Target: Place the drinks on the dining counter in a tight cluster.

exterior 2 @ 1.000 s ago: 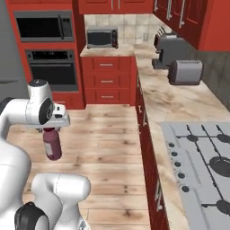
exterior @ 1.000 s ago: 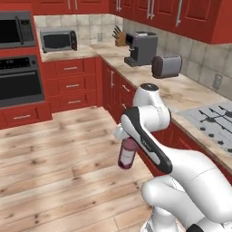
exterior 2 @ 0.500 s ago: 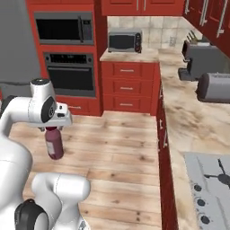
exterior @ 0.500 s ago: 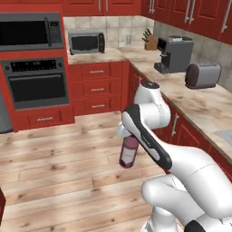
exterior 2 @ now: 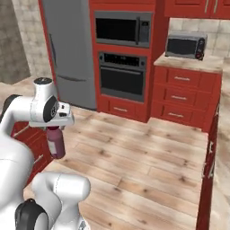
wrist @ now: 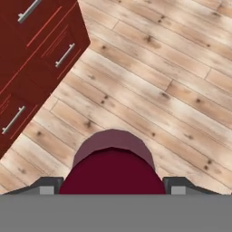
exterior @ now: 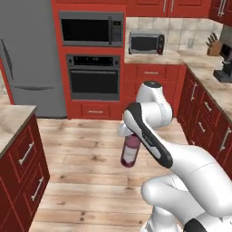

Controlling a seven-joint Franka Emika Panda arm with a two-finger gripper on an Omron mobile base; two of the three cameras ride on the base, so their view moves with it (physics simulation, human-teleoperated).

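The wide maroon juice bottle (exterior: 130, 152) hangs upright in the air over the wood floor, held by its capped top. My gripper (exterior: 130, 132) is shut on it, also seen from the other side as the gripper (exterior 2: 53, 127) above the maroon bottle (exterior 2: 55, 143). In the hand view the bottle (wrist: 112, 167) sits between the two fingertips (wrist: 45, 186), seen from above. A corner of the beige marbled dining counter (exterior: 12, 121) over red drawers shows at the left. The green and grey bottles are out of view.
Red drawers (wrist: 31, 54) stand close to the bottle's left in the hand view. A grey fridge (exterior: 27, 54), a wall oven (exterior: 94, 81) and a microwave (exterior: 146, 42) line the far wall. Red base cabinets (exterior: 206, 118) run along the right. Open wood floor (exterior: 81, 158) lies between.
The base has turned left, so the whole scene has shifted right: stove and toaster left the view, fridge and dining counter corner came in. The bottle stays held in the gripper.
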